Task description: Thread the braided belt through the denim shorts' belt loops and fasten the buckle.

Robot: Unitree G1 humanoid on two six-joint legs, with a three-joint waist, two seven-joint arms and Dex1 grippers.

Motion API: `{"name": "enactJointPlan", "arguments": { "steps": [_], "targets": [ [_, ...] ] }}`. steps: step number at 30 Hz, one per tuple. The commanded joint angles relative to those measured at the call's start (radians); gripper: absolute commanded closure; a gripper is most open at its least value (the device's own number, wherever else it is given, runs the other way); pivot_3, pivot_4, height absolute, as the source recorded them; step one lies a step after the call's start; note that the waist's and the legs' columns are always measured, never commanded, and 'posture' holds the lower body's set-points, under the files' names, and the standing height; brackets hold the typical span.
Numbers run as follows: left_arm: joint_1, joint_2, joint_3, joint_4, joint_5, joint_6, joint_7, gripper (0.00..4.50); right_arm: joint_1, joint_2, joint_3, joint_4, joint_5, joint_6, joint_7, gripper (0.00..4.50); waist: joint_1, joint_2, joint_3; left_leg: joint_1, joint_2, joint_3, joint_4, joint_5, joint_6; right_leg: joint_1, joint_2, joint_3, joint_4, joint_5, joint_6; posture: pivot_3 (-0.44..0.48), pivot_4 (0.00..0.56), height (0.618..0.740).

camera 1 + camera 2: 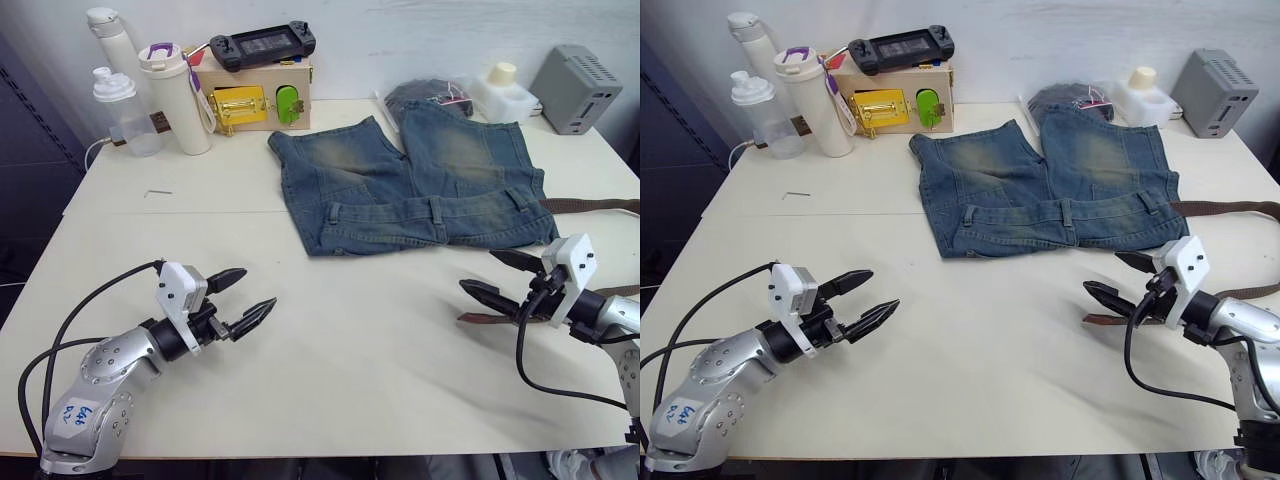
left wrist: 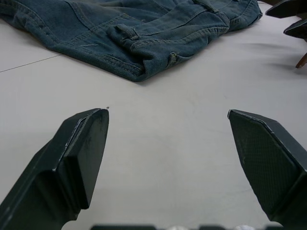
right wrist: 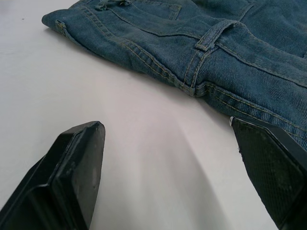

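The denim shorts (image 1: pixel 410 180) lie flat at the table's far middle, waistband toward me. Belt loops (image 1: pixel 437 208) cross that waistband, and one belt loop (image 3: pixel 211 34) is close in the right wrist view. The braided belt (image 1: pixel 590 206) runs off the right of the shorts' waist, and another stretch of it (image 1: pixel 478 319) lies on the table just under my right gripper. The buckle is out of view. My right gripper (image 1: pixel 482 272) hovers open before the waistband's right corner. My left gripper (image 1: pixel 250 292) is open over bare table at front left, well short of the shorts.
At the back left stand a wooden box (image 1: pixel 255 100) with a yellow latch, a game controller (image 1: pixel 262 43) on it, and three bottles (image 1: pixel 185 95). A bagged dark bundle (image 1: pixel 430 93), a white container (image 1: pixel 505 90) and a grey device (image 1: pixel 580 88) sit behind the shorts.
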Motion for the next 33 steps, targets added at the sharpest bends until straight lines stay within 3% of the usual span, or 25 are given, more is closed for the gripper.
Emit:
{"name": "enactJointPlan", "arguments": {
  "steps": [1, 9, 20, 28, 33],
  "targets": [
    [-0.002, 0.007, 0.012, -0.031, -0.004, -0.018, -0.009, 0.18, -0.009, -0.015, -0.033, -0.026, 0.016, 0.001, 0.000, 0.00, 0.000, 0.000, 0.000, 0.000, 0.000, 0.000, 0.000, 0.000, 0.000, 0.000, 0.000, 0.000, 0.000, 0.000, 0.000, 0.000, 0.150, 0.645],
    [-0.007, 0.010, 0.017, -0.030, -0.014, -0.016, -0.023, 0.18, 0.001, -0.031, -0.054, -0.039, 0.045, 0.026, 0.018, 0.00, 0.000, 0.000, 0.000, 0.000, 0.000, 0.000, 0.000, 0.000, 0.000, 0.000, 0.000, 0.000, 0.000, 0.000, 0.000, 0.000, 0.150, 0.645],
    [-0.001, 0.027, 0.025, -0.027, -0.020, -0.014, -0.046, 0.18, 0.161, -0.154, -0.178, -0.043, 0.088, 0.088, 0.150, 0.00, 0.002, 0.000, 0.000, 0.000, 0.000, 0.000, 0.000, 0.000, 0.000, 0.000, 0.000, 0.000, -0.001, 0.000, 0.000, 0.000, 0.150, 0.645],
    [-0.007, 0.040, 0.021, -0.027, -0.022, -0.008, -0.060, 0.18, 0.173, -0.178, -0.163, -0.032, 0.072, 0.074, 0.202, 0.00, 0.004, 0.000, 0.000, 0.000, 0.000, 0.000, 0.000, 0.000, 0.000, 0.000, 0.000, 0.000, -0.001, 0.000, 0.000, 0.000, 0.150, 0.645],
    [-0.011, 0.051, 0.025, -0.027, -0.024, 0.000, -0.069, 0.18, 0.157, -0.304, -0.097, 0.065, 0.027, 0.042, 0.367, 0.00, 0.003, 0.001, 0.000, 0.000, 0.000, 0.000, 0.000, 0.000, 0.000, 0.001, 0.000, 0.000, -0.002, 0.000, 0.000, 0.000, 0.150, 0.645]
  ]
}}
